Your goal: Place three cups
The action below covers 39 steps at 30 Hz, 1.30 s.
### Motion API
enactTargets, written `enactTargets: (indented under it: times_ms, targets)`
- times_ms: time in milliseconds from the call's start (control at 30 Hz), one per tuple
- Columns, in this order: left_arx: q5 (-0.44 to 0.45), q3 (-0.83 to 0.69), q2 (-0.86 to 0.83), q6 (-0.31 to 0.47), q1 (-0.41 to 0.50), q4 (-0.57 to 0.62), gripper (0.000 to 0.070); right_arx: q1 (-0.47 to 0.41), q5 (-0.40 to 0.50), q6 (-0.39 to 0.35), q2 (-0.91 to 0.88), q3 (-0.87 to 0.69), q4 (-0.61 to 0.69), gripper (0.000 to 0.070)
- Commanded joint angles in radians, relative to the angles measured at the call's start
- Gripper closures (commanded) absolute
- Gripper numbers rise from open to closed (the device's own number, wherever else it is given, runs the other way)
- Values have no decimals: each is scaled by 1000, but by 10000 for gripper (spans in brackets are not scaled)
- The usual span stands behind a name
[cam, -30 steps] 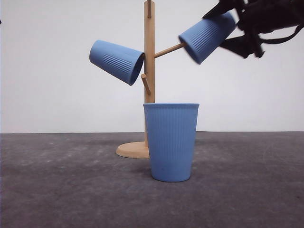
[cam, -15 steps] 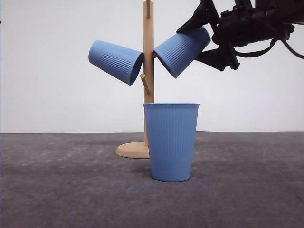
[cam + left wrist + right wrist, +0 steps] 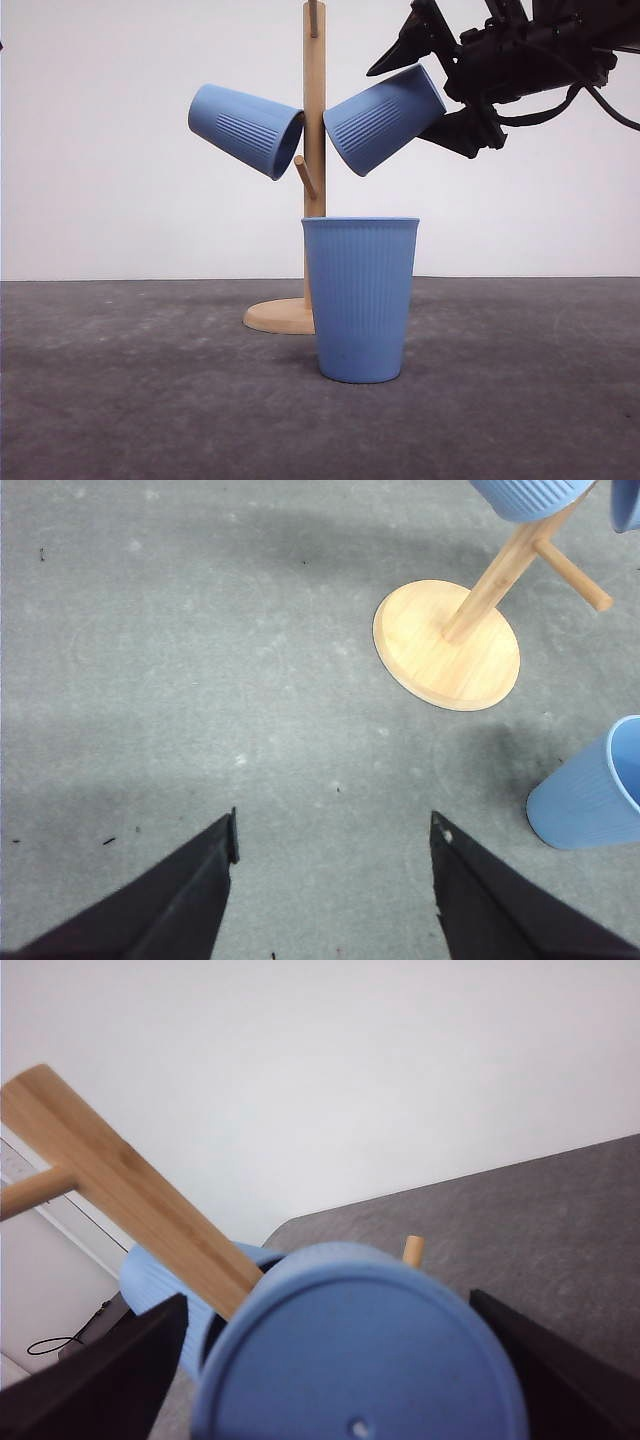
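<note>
A wooden stand rises from a round base on the grey desk, with pegs angling up from its post. One blue cup hangs tilted, mouth toward the post, on the left side of the stand. A second blue cup sits tilted on the stand's right side, mouth against the post. The right end effector is spread around this cup's flat bottom end, one finger above and one below; whether the fingers touch the cup cannot be told. In the right wrist view, the cup's round bottom lies between the two dark fingers. The third blue cup stands upright on the desk in front of the stand's base. The left end effector hovers open over bare desk near the base, holding nothing.
</note>
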Motion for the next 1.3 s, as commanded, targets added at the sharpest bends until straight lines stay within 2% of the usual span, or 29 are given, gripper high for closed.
enactTargets:
  times_ms: [0,167,333,467,667,833,900,1067,1267]
  targets:
    - [-1,5,2,4,-1,9,340,2,-1,-14,14,19,12,113]
    - [-1,5,2,4,-1,9,340,-20,-60,-13,7,19,13,46]
    - [-1,5,2,1,-1,9,340,-61,-99,-20,-27,19,-52,45]
    - [-1,5,2,0,-1,9,340,-95,-119,-82,-94,7,-133,45]
    - [-1,5,2,0,-1,8,340,-142,-121,-263,-277,-50,-405,47]
    - [-1,5,1,7,-1,-2,340,-168,-81,-453,-472,-91,-767,92]
    - [-1,5,1,15,-1,-18,340,-169,-48,-498,-536,-91,-933,92]
    - [-1,5,1,30,-1,-60,340,-153,-6,-486,-630,-91,-1235,93]
    - [0,5,1,30,-1,-65,340,-52,-3,-451,-629,-89,-1352,98]
